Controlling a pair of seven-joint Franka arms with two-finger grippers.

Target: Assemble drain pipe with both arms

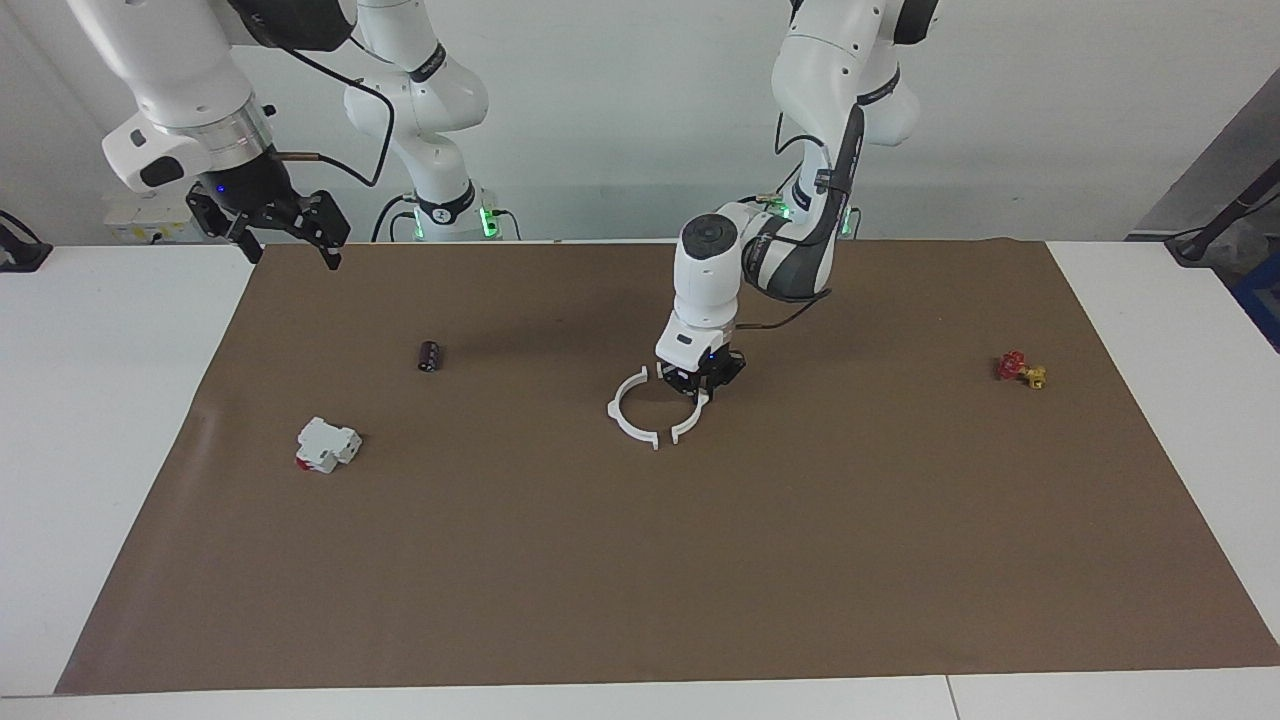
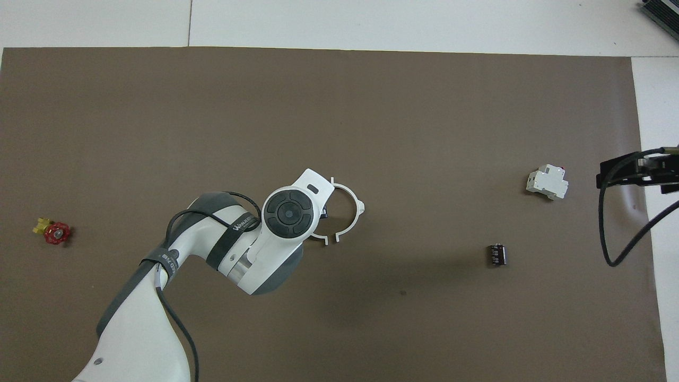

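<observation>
The left gripper (image 1: 700,388) is pressing its fingers together on one half-ring (image 1: 690,425) at the middle of the mat (image 1: 640,580), ends nearly meeting the other half-ring (image 1: 626,420). Much bare mat is lying around them. The right gripper (image 1: 283,235), fingers apart, is waiting above the mat's edge, well apart from the black cylinder (image 1: 430,355) and white device (image 1: 327,445).

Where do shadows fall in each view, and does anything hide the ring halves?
Facing view: a soft shadow lies on the brown mat inside the ring halves, under the left gripper. Overhead view: the left arm covers part of one half; a broad faint shadow lies nearer the robots.
</observation>
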